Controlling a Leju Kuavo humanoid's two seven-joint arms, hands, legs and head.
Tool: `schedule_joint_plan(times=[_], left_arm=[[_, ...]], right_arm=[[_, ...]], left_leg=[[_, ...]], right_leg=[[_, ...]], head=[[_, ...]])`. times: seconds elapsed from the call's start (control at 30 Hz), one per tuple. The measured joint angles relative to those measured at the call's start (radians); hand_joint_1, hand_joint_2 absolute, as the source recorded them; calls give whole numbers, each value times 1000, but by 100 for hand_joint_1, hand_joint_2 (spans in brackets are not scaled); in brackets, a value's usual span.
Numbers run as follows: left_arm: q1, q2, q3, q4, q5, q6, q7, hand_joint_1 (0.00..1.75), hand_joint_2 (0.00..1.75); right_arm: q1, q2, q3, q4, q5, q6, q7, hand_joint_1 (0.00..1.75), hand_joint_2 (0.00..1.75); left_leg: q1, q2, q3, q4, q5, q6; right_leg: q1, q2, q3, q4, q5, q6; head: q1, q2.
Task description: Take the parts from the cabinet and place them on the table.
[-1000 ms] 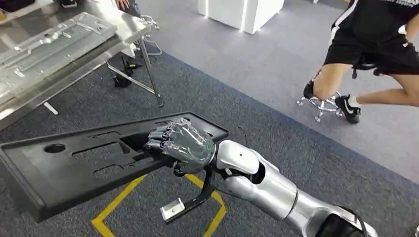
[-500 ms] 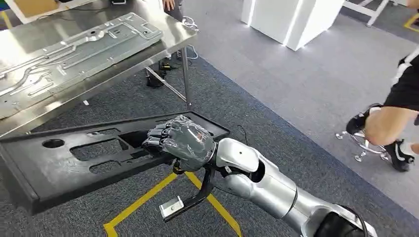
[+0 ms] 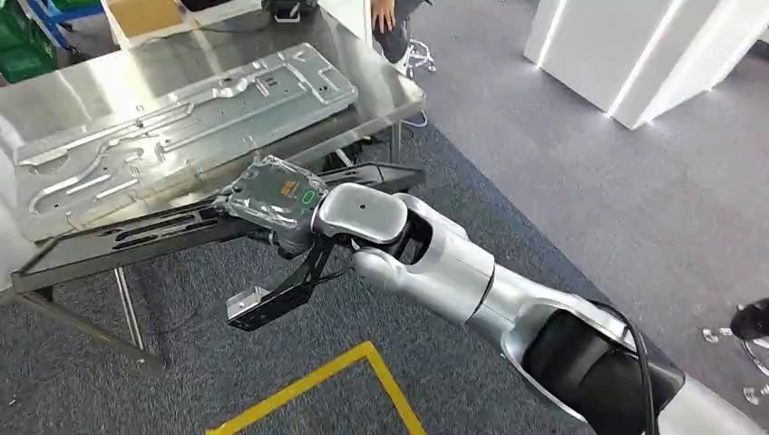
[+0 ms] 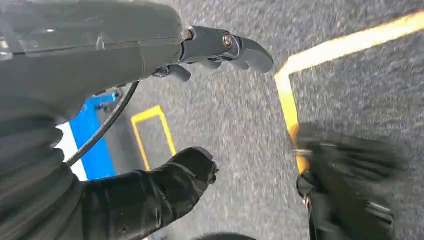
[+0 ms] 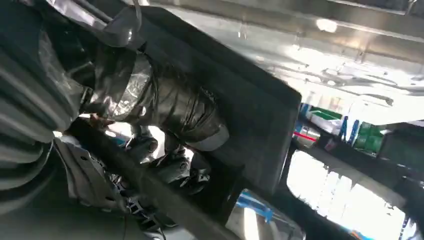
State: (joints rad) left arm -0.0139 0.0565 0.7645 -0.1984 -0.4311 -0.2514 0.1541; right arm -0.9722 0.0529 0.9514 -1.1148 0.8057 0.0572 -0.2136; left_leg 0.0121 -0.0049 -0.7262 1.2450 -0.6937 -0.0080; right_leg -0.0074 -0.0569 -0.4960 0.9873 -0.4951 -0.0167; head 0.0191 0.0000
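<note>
The right hand [image 3: 272,201] grips the black panel [image 3: 118,237] at the counter [image 3: 381,86] edge; the left hand [image 4: 165,125] hangs open, holding nothing

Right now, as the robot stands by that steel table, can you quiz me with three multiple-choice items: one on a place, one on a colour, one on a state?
1. Where does the silver stamped metal panel lie?
A. on the steel table
B. on the carpet
C. in the robot's hand

2. What colour is the floor tape?
A. red
B. yellow
C. white

3. What is the right hand doing?
A. hanging free
B. pressing the table
C. holding the long black plastic panel

Answers: 1 A, it rests flat on the tabletop; 2 B, yellow lines cross the grey carpet; 3 C, its fingers grip the panel's cut-out.
</note>
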Motion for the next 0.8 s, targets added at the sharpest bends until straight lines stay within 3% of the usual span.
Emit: schedule_joint_plan(times=[0.03,0.07,0.1,0.13,0.17,0.2,0.23,0.27,0.3,0.33,0.37,0.4,0.47,0.5,0.53,0.57,0.6,0.63,0.67,0.7,0.73,0.77,0.8], left_arm=[[7,0,0,0,0,-1,0,0,175],[13,0,1,0,0,-2,0,0,175],[19,3,2,0,1,-3,-1,0,175],[20,2,3,1,2,-3,-3,0,175],[20,1,5,1,2,-4,-3,0,175],[17,1,6,0,3,-3,-4,0,175],[14,1,6,0,3,-2,-5,0,175],[8,2,9,0,3,-1,-5,0,175],[7,2,13,0,4,0,-5,0,175],[2,1,15,0,6,0,-5,0,175],[-3,1,16,0,9,1,-5,0,175],[-6,1,17,0,10,2,-6,0,175],[-3,-1,20,0,11,5,-6,0,175],[0,-2,22,0,11,6,-6,0,175],[3,-3,23,0,11,8,-6,0,175],[8,-3,23,0,11,8,-5,0,175],[17,-8,23,1,12,8,-5,0,175],[12,-11,24,2,11,8,-5,0,175],[7,-11,24,3,12,10,-5,0,175],[9,-13,25,3,12,10,-5,0,175],[13,-13,25,2,12,10,-5,0,175],[11,-9,26,2,12,10,-5,0,175],[7,-11,26,2,12,9,-4,0,175]], right_arm=[[-5,5,2,6,0,0,1,175,175],[-7,7,3,12,0,1,1,175,175],[-7,5,7,23,0,2,1,175,175],[-6,9,14,32,0,3,1,175,175],[-7,13,19,34,0,6,1,175,175],[-10,23,21,33,2,6,2,175,175],[-22,32,21,33,3,7,6,175,175],[-42,42,22,34,3,8,7,175,175],[-50,48,24,35,3,9,7,175,175],[-51,49,25,36,3,9,7,175,175],[-48,50,28,39,3,10,7,175,175],[-44,51,33,44,3,13,7,175,175],[-41,51,38,56,5,14,10,175,175],[-41,52,40,60,5,14,10,175,175],[-42,52,41,62,5,14,10,175,175],[-41,52,44,66,5,14,11,175,175],[-36,48,48,78,8,15,12,175,175],[-32,38,51,91,10,15,15,175,175],[-29,46,57,94,13,18,16,175,175],[-31,46,59,95,14,18,17,175,175],[-39,53,60,94,15,18,19,175,175],[-58,64,60,94,18,16,23,175,175],[-72,72,60,92,21,16,24,175,175]], left_leg=[[-3,5,-9,-59,39,11],[-12,23,-13,-129,143,30],[-28,71,-13,-215,334,55],[-46,80,-17,-255,423,62],[-43,70,-5,-231,397,60],[-37,50,8,-232,375,59],[-36,38,18,-232,360,61],[-32,25,40,-233,351,66],[-32,15,56,-235,339,75],[-31,2,74,-238,323,82],[-31,-13,92,-240,308,85],[-29,-32,114,-241,291,84],[-28,-68,158,-241,254,82],[-28,-87,186,-241,233,80],[-28,-103,212,-241,214,78],[-29,-115,237,-241,194,77],[-24,-126,245,-245,172,76],[-24,-146,275,-230,149,67],[-27,-165,286,-231,123,59],[-22,-174,320,-233,114,57],[-23,-171,309,-204,138,51],[-27,-170,277,-150,168,43],[-28,-106,231,-66,208,38]], right_leg=[[5,-9,31,-5,-22,0],[10,-20,61,-11,-43,0],[11,-28,75,-16,-65,0],[22,-32,106,-12,-91,8],[24,-45,122,-26,-118,12],[25,-54,161,-16,-114,14],[26,-52,144,22,-85,19],[21,-43,97,103,-57,22],[14,5,40,199,-18,27],[13,35,-20,279,-18,30],[9,46,-72,325,-53,33],[6,48,-116,346,-113,35],[3,49,-184,330,-223,40],[2,50,-209,294,-250,40],[3,55,-224,244,-228,40],[3,73,-235,177,-137,38],[1,115,-241,89,49,33],[7,139,-258,46,153,27],[15,145,-233,57,155,17],[20,137,-217,64,141,3],[20,118,-199,60,128,-10],[15,107,-177,53,121,-20],[15,100,-157,40,109,-24]], head=[[2,0],[0,0],[3,0],[0,0],[3,0],[0,0],[4,0],[1,0],[2,0],[0,0],[2,0],[0,0],[0,0],[1,0],[1,0],[2,0],[3,0],[0,0],[2,0],[4,0],[3,0],[4,0],[3,0]])
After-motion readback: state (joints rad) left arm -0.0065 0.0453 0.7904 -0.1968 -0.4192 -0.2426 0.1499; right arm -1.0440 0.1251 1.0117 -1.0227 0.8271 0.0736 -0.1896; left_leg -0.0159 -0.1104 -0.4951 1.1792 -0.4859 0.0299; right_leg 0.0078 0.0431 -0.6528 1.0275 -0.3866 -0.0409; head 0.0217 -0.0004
